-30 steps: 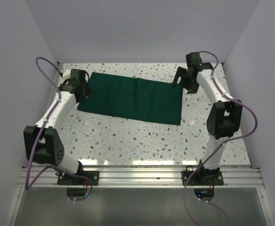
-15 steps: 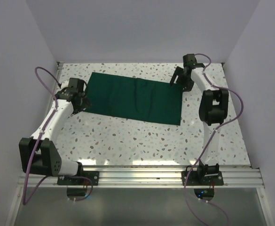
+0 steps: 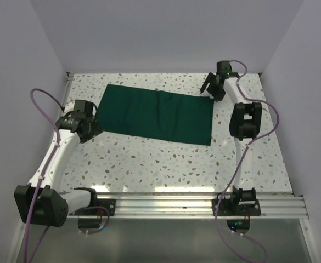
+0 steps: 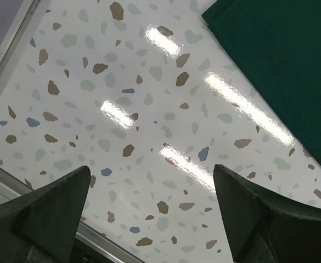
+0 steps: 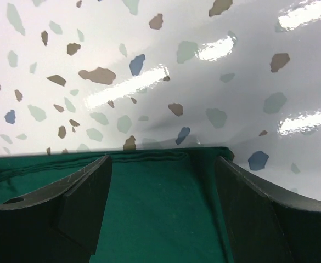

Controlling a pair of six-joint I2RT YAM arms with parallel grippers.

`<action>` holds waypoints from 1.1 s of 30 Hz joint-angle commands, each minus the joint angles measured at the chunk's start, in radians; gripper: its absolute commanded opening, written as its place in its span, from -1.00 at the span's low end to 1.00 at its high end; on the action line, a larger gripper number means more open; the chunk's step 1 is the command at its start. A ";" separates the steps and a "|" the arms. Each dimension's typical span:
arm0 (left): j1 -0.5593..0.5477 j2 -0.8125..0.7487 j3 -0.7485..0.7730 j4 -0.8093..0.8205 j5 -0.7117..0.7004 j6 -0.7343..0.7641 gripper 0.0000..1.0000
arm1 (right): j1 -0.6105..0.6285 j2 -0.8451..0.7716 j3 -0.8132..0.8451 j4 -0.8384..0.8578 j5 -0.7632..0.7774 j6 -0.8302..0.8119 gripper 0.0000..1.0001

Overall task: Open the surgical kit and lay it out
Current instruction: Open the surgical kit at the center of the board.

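Green cloth wrap [image 3: 157, 112] on speckled table [image 3: 149, 159]

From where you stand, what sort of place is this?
Likely a robot test booth: white walls enclose a speckled table bearing a green cloth, and a left arm and right arm are bolted to a metal rail.

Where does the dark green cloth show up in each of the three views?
Top external: the dark green cloth lies flat across the far middle of the speckled table top.
Left wrist: only one corner of the cloth shows, filling the upper right.
Right wrist: the cloth fills the bottom of the picture, its edge running across.
Shared landmark: the speckled table top borders the cloth in all three.
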 commanded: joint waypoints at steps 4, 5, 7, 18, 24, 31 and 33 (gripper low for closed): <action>0.004 -0.057 -0.032 -0.065 -0.040 -0.048 0.95 | 0.001 -0.002 0.048 0.074 -0.078 0.047 0.53; 0.004 -0.065 -0.037 -0.063 -0.040 -0.050 0.95 | 0.002 -0.004 0.058 0.076 -0.081 0.052 0.52; 0.004 -0.066 -0.045 -0.063 -0.039 -0.054 0.95 | 0.005 -0.004 0.058 0.083 -0.089 0.061 0.49; 0.003 -0.095 -0.042 -0.085 -0.049 -0.053 0.94 | 0.009 0.013 0.009 0.070 -0.051 0.038 0.26; 0.004 -0.103 -0.045 -0.091 -0.054 -0.048 0.94 | 0.009 -0.015 -0.073 0.065 -0.032 0.017 -0.19; 0.004 -0.122 -0.053 -0.095 -0.054 -0.034 0.94 | 0.009 -0.041 -0.157 0.074 -0.026 0.001 -0.70; 0.004 -0.126 -0.051 -0.095 -0.055 -0.031 0.94 | 0.010 -0.047 -0.169 0.077 -0.026 0.001 -0.94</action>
